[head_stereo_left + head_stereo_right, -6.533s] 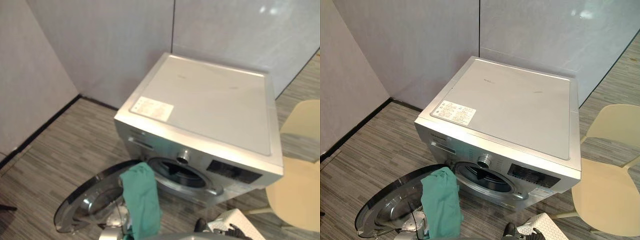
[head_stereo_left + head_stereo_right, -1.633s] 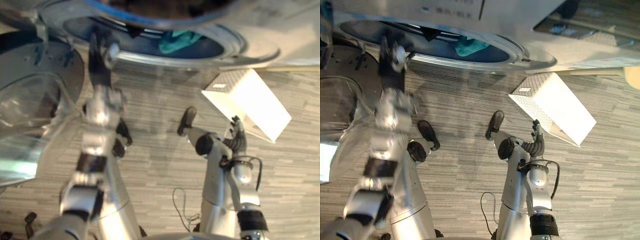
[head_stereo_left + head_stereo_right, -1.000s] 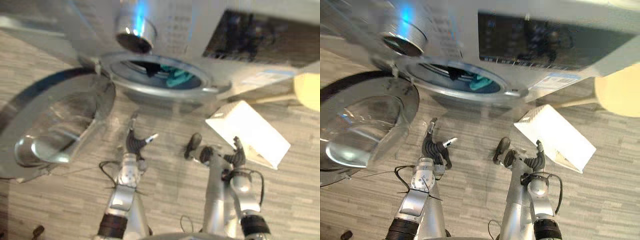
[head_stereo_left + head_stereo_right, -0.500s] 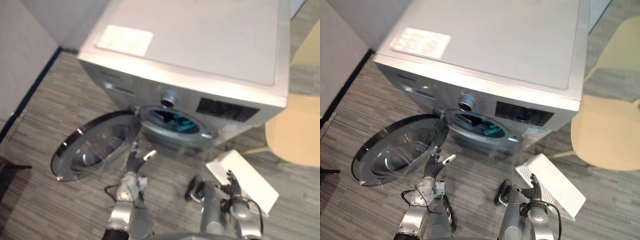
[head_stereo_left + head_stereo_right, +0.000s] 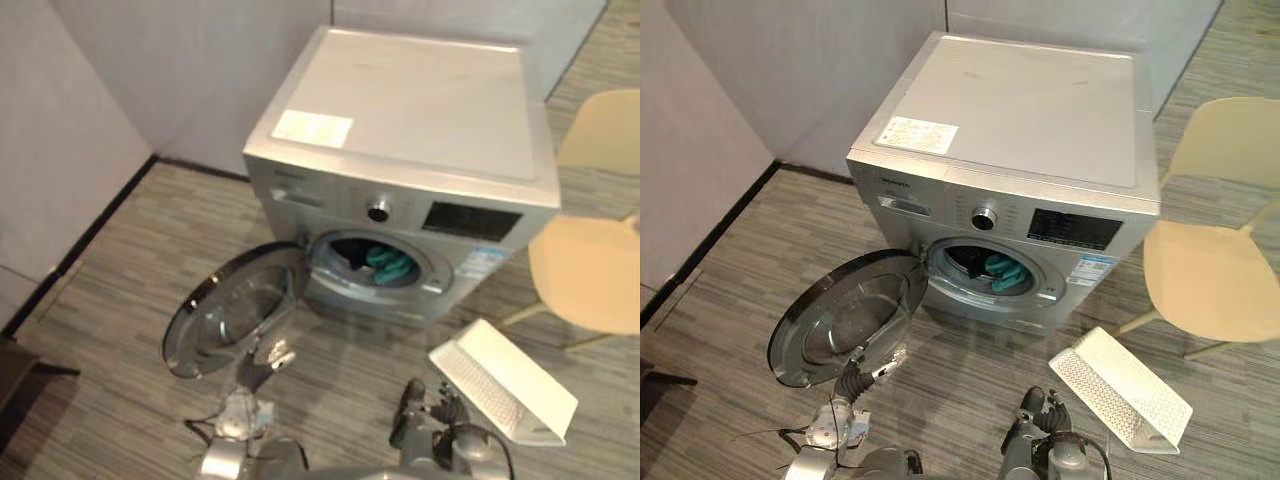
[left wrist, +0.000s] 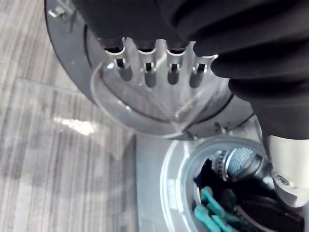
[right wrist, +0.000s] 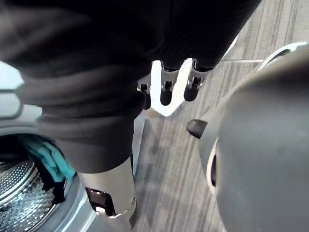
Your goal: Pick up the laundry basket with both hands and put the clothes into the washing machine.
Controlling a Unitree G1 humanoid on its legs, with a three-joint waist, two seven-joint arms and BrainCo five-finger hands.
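A silver front-loading washing machine (image 5: 420, 110) stands against the wall, its round door (image 5: 235, 320) swung open to the left. Teal clothes (image 5: 392, 265) and a dark cloth lie inside the drum. The white perforated laundry basket (image 5: 505, 380) lies tipped on the floor at the machine's front right, with nothing in it that I can see. My left hand (image 5: 262, 362) hangs open and empty just before the door's lower rim. My right hand (image 5: 1050, 410) is open too, low beside the basket's near corner and apart from it. The fingers (image 6: 149, 72) in the left wrist view are straight.
A pale yellow chair (image 5: 590, 270) stands right of the machine, just behind the basket. Grey walls with a dark skirting close the back and left. A dark object (image 5: 15, 370) sits at the lower left edge. Striped grey floor lies between door and basket.
The camera has risen and drawn back, so the whole machine shows and both hands sit lower in the picture. Hands stay open; the basket lies as before.
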